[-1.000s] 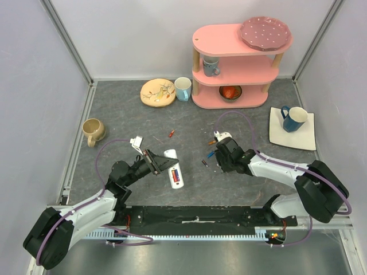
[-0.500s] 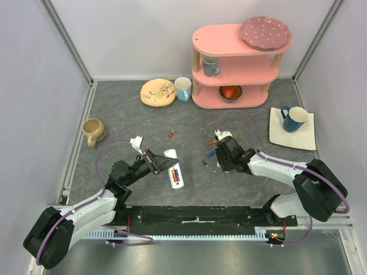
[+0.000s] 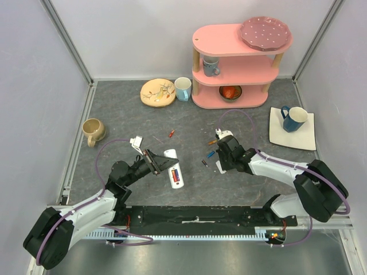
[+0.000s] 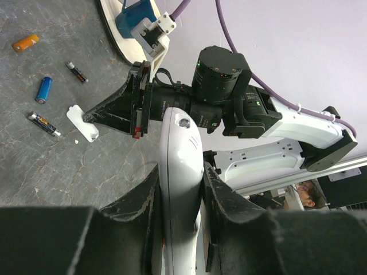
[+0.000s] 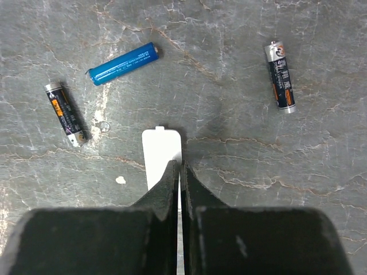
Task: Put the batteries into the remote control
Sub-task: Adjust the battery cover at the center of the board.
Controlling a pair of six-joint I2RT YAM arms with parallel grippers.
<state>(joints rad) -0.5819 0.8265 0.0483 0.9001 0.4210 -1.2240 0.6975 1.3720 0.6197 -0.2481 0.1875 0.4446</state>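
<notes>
My left gripper (image 3: pixel 162 162) is shut on the white remote control (image 3: pixel 176 175), and red and blue batteries show in its open bay. In the left wrist view the remote control (image 4: pixel 180 143) stands clamped between both fingers. Loose batteries lie on the table: a blue one (image 5: pixel 123 63), a dark one (image 5: pixel 66 113) and another dark one (image 5: pixel 281 83). An orange battery (image 3: pixel 212 141) and a red one (image 3: pixel 171 134) lie farther back. My right gripper (image 5: pixel 180 166) is shut, its tips at the right edge of the flat white back cover (image 5: pixel 161 154). Whether it pinches the cover I cannot tell.
A pink three-tier shelf (image 3: pixel 241 63) stands at the back with a pink plate (image 3: pixel 265 32) on top. A flowered plate (image 3: pixel 157 92) and a white mug (image 3: pixel 183 89) sit beside it. A beige mug (image 3: pixel 93 130) is at the left, a blue mug (image 3: pixel 293 118) on a square plate (image 3: pixel 307 140) at the right.
My right gripper's jaws have closed over the edge of the back cover. The left gripper and the remote control have not moved.
</notes>
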